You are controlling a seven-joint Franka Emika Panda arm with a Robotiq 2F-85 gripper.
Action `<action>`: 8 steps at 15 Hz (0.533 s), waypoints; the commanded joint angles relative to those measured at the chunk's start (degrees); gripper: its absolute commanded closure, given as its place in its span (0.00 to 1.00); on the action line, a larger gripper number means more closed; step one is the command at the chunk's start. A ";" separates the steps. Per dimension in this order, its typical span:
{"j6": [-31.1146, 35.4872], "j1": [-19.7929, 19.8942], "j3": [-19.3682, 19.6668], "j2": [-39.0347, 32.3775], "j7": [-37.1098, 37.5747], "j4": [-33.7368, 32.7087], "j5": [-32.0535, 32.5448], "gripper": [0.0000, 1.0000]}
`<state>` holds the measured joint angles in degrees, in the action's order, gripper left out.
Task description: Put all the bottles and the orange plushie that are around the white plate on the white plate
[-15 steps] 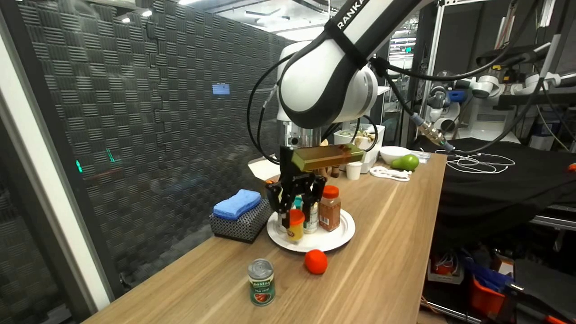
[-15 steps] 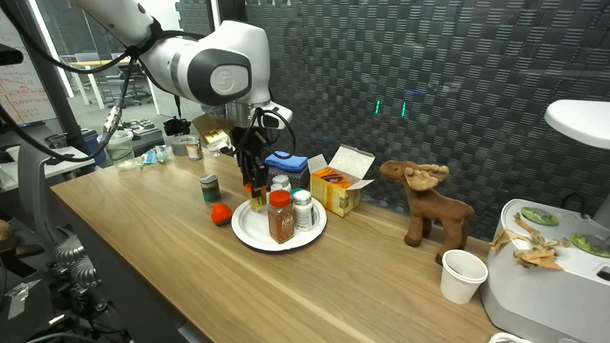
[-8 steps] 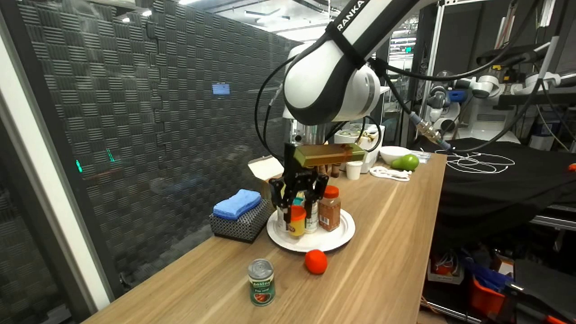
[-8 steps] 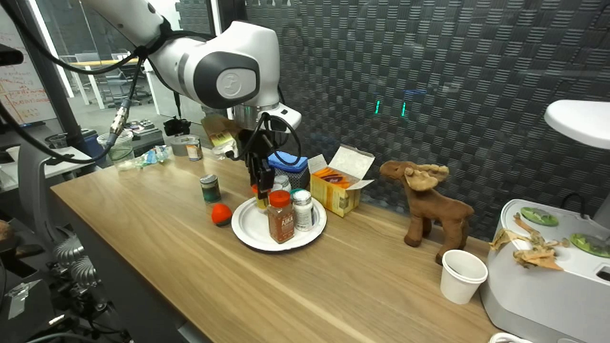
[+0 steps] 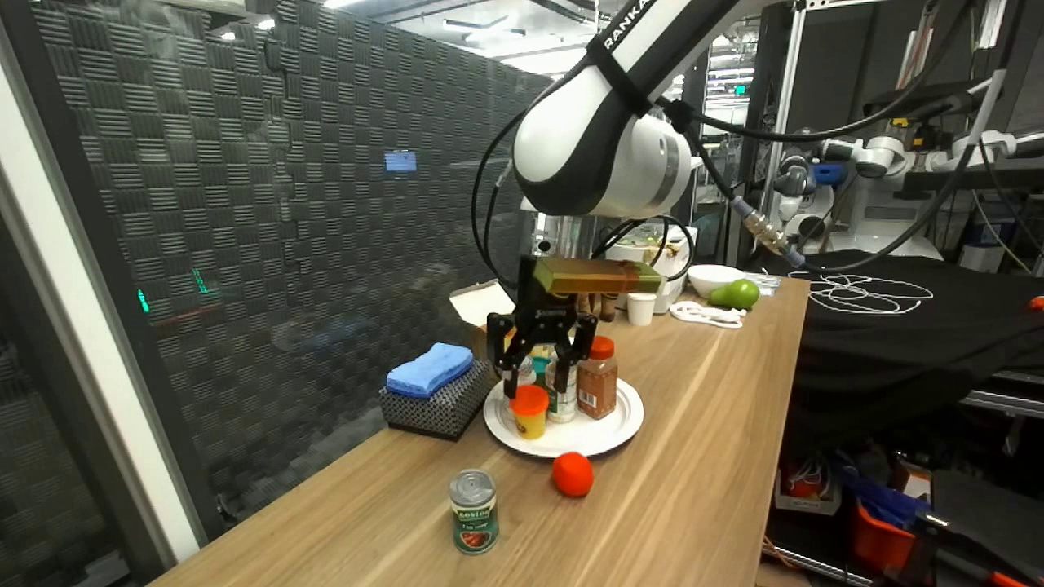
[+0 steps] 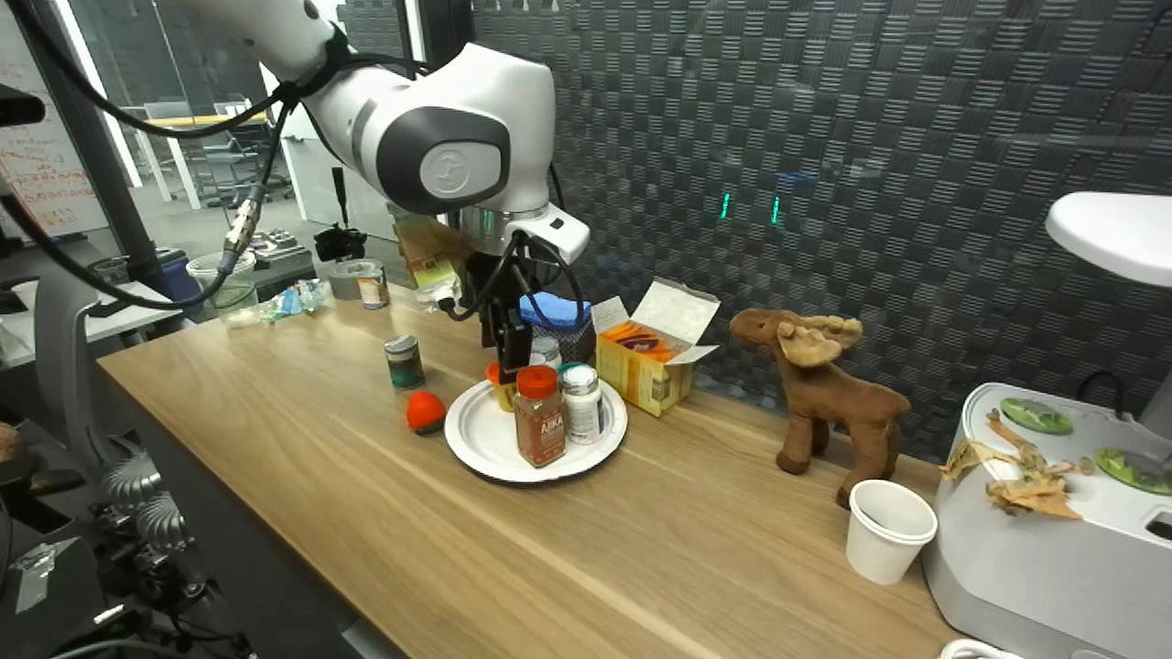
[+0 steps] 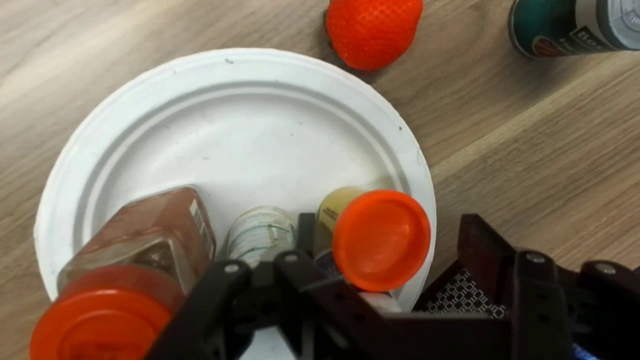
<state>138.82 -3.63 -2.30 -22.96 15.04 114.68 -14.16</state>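
Note:
My gripper (image 5: 537,385) hangs low over the white plate (image 5: 616,424), its jaws apart around the orange lid of a yellow jar (image 7: 382,240). In the wrist view one finger (image 7: 306,232) is close beside the jar; the opposite one stands clear of it. The jar rests on the plate. Also there are a brown bottle with a red cap (image 6: 539,421), a white bottle (image 6: 583,412) and, partly hidden, another pale bottle (image 6: 542,350). Just off the rim lies the orange plushie (image 5: 572,474), orange-red and dimpled. A green-labelled tin (image 5: 473,509) stands on the table near it.
Close to the plate are a dark patterned box with a blue sponge (image 5: 431,368) and an opened yellow carton (image 6: 645,371). Farther along stand a brown plush moose (image 6: 838,389), white cups (image 6: 886,531) and a white appliance (image 6: 1007,522).
The jaws have spread and let go of the yellow jar, which has settled onto the plate. The arm has shifted slightly. The tin and orange plushie have stayed put.

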 commanded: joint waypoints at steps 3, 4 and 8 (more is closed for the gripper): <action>0.19 1.71 -1.64 0.10 -3.66 -1.05 -3.91 0.00; 0.39 1.65 -1.74 0.95 -3.96 -0.60 -4.11 0.00; -0.17 1.05 -2.68 5.25 -4.62 0.96 -4.57 0.01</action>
<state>138.87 -2.85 -3.50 -22.02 12.13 114.17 -16.71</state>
